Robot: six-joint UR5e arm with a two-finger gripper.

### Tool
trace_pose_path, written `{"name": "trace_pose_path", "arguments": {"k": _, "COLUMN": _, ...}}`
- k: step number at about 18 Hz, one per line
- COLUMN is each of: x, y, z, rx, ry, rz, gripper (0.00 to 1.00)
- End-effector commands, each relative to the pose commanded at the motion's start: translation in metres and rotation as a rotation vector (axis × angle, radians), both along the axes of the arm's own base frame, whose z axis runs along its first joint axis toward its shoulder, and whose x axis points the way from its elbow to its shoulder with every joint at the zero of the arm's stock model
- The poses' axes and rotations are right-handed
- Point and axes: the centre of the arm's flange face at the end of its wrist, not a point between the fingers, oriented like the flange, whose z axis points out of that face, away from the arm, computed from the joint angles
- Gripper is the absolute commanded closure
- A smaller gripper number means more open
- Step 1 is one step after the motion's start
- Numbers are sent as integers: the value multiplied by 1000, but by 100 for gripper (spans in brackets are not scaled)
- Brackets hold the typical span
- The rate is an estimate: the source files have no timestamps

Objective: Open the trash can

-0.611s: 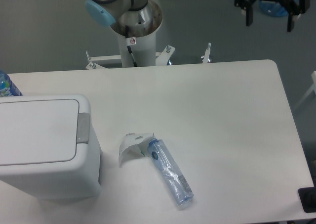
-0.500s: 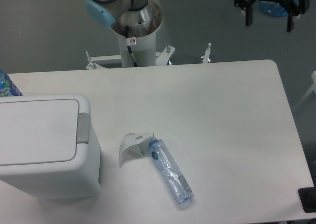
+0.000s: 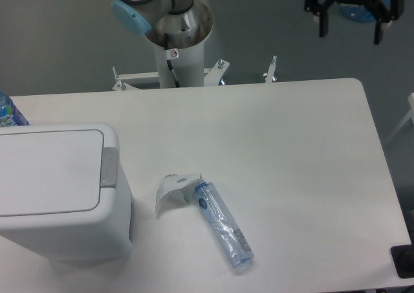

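Change since earlier: almost nothing; the gripper [image 3: 350, 33] has crept a shade down and to the left at the top right of the picture, and every item on the table lies as it did.
Table [image 3: 291, 157]: white, filling most of the view, with the arm's base column beyond its far edge.
Trash can [image 3: 58, 193]: at the left edge of the table, partly cut off by the frame; lid [image 3: 48, 170] flat and closed.
Lid's long axis: runs left to right in the picture, ending at the can's right-hand rim.
Push-button tab [image 3: 108, 167]: a small grey strip on that right-hand rim, the side turned toward the open table.
Gripper state: fingers spread apart, nothing between them, hanging above and beyond the table's far right corner.
Key relation: the can lies well apart from the gripper, diagonally across the table, toward the lower left in the picture; the tab is the near part of the can.
Crushed bottle [image 3: 222, 225]: lying just right of the can, near the front, below the likely path to the tab.
Judgement: opening has not begun; the coming move looks like a long crossing to the tab.
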Motion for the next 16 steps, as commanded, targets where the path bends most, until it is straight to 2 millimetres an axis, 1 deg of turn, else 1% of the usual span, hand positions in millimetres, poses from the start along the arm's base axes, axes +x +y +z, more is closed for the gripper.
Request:
{"name": "trace_pose_path", "arguments": {"k": 1, "x": 3, "y": 12, "z": -2, "rx": 13, "ry": -3, "rz": 13, "gripper": 0}}
{"name": "trace_pose_path", "arguments": {"k": 3, "x": 6, "y": 26, "z": -2, "rx": 54, "ry": -19, "rz": 72, "gripper": 0}}
{"name": "trace_pose_path", "arguments": {"k": 6, "x": 21, "y": 57, "z": -4, "rx": 119, "ry": -47, "rz": 141, "gripper": 0}}
{"name": "trace_pose_path", "arguments": {"k": 8, "x": 27, "y": 70, "z": -7, "rx": 162, "ry": -72, "rz": 203, "gripper": 0}}
{"name": "trace_pose_path", "arguments": {"k": 9, "x": 32, "y": 78, "z": -7, "rx": 183, "ry": -87, "rz": 230, "gripper": 0}}
{"name": "trace_pose_path", "arguments": {"k": 11, "x": 52, "y": 100, "z": -13, "rx": 217, "ry": -144, "rz": 287, "gripper": 0}}
{"name": "trace_pose_path", "arguments": {"k": 14, "x": 65, "y": 110, "z": -17, "rx": 256, "ry": -204, "rz": 373, "gripper": 0}}
{"name": "trace_pose_path", "arguments": {"k": 16, "x": 78, "y": 124, "z": -20, "rx": 264, "ry": -229, "rz": 383, "gripper": 0}}
